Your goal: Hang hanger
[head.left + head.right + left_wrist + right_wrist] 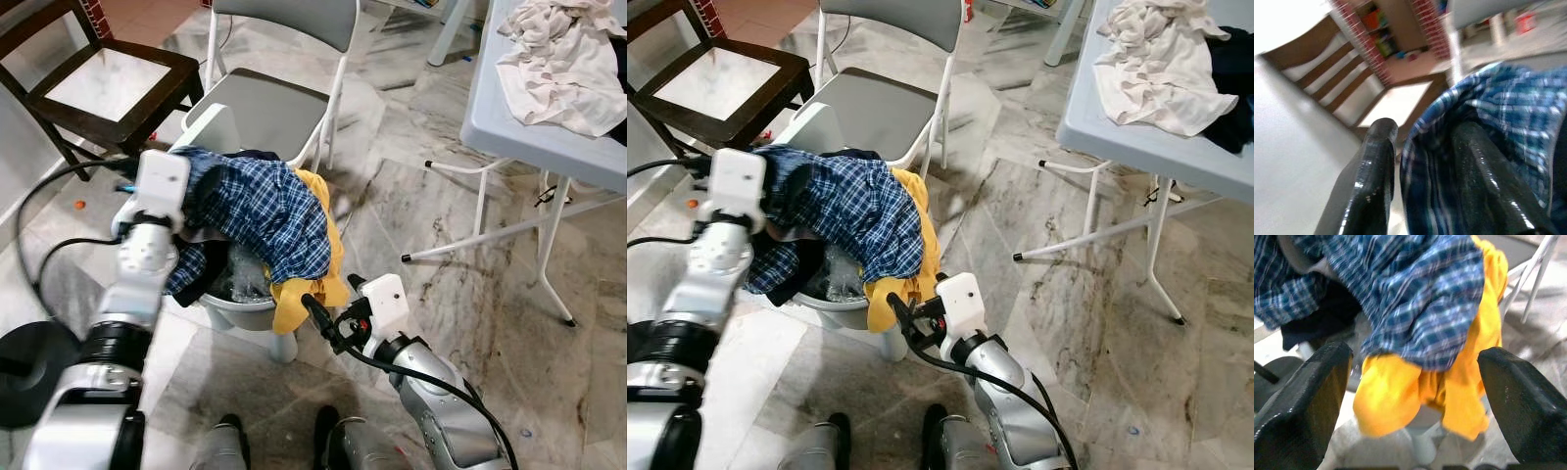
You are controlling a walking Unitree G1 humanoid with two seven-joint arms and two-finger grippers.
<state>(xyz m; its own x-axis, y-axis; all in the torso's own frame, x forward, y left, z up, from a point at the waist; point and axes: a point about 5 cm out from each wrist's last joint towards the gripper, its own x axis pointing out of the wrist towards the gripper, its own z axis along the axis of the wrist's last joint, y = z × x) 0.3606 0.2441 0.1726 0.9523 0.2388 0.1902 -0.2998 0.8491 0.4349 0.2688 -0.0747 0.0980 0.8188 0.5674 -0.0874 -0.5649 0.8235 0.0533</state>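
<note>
A blue plaid shirt [260,211] is heaped over a grey laundry basket [235,305], with a yellow garment [304,289] hanging down the basket's front right side. My left gripper [1422,129] reaches into the left side of the heap, and a fold of the plaid shirt [1488,112] runs between its two black fingers. My right gripper [328,328] is low, just in front of the yellow garment. In the right wrist view its fingers [1308,396] stand wide apart, open, with the yellow garment [1400,391] beyond them and nothing gripped.
A grey folding chair [269,108] stands right behind the basket, and a dark wooden chair [108,83] is at the far left. At the right, a pale table [529,127] carries a white cloth [568,59]. Marble floor lies open between basket and table.
</note>
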